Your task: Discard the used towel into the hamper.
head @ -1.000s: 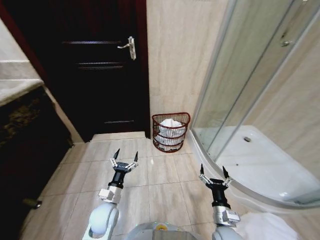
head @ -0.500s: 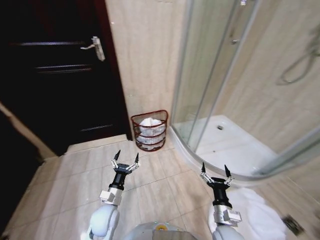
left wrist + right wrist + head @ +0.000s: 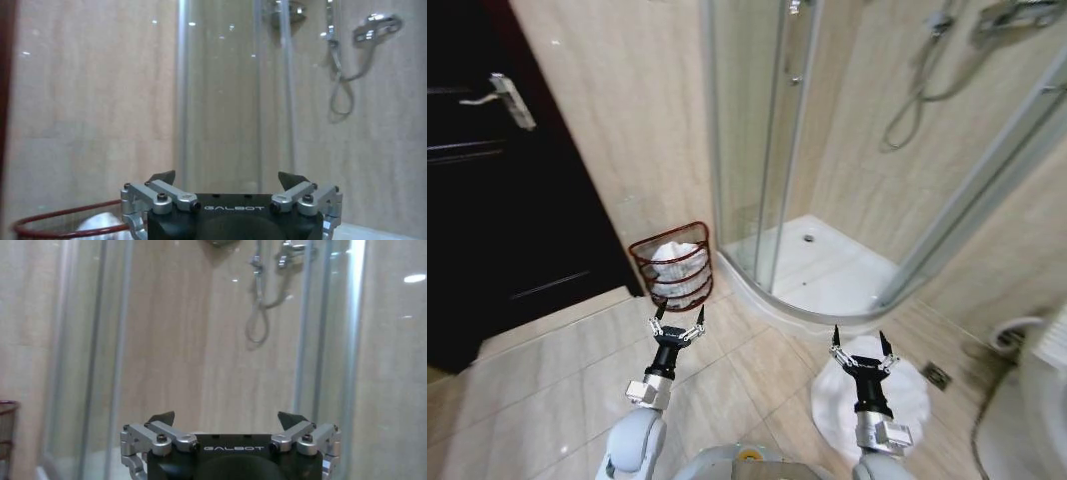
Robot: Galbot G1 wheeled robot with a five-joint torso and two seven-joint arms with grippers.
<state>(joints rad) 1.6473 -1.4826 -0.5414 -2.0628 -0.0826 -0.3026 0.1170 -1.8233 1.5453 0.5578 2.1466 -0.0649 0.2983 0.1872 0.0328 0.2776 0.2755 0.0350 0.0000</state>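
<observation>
Two grippers, left (image 3: 678, 322) and right (image 3: 858, 348), low centre of frame, fingers apart, both empty. Hamper (image 3: 672, 267) centre-left, against wall, white cloth inside. White towel (image 3: 907, 390) on floor, lower right, beneath right gripper. Step: locating towel; next calls for lowering right gripper onto it.

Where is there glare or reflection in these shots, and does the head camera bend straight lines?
Head view: the shower door frame and dark door lean outward, a wide-angle bend; the hamper stays readable. Left wrist view: small bright light spots glint on the shower glass above the left pincer. Right wrist view: a bright streak runs down the glass edge above the right pincer.
</observation>
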